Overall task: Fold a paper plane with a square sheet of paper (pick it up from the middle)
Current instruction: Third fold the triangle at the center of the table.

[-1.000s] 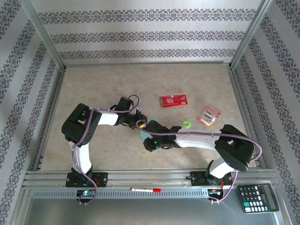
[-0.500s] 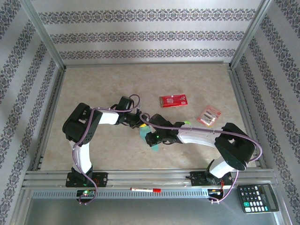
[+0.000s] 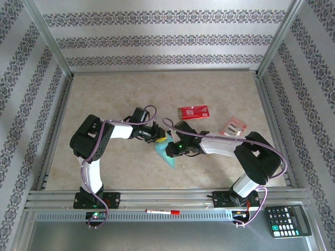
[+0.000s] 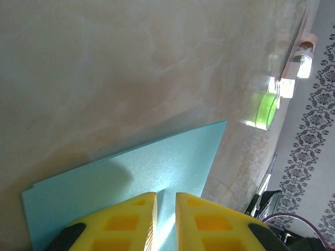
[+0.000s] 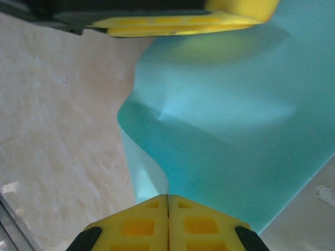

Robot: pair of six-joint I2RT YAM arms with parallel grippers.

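Beige marbled worktop (image 3: 104, 94), teal sheet (image 5: 235, 120) buckled just below the red packet (image 3: 193, 112).
Left pincer (image 4: 166, 197) is open just above it, and right pincer (image 5: 168, 198) pinches its curled edge.

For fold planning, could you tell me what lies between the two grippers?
The square sheet of paper, from left gripper to right gripper, in the right wrist view.
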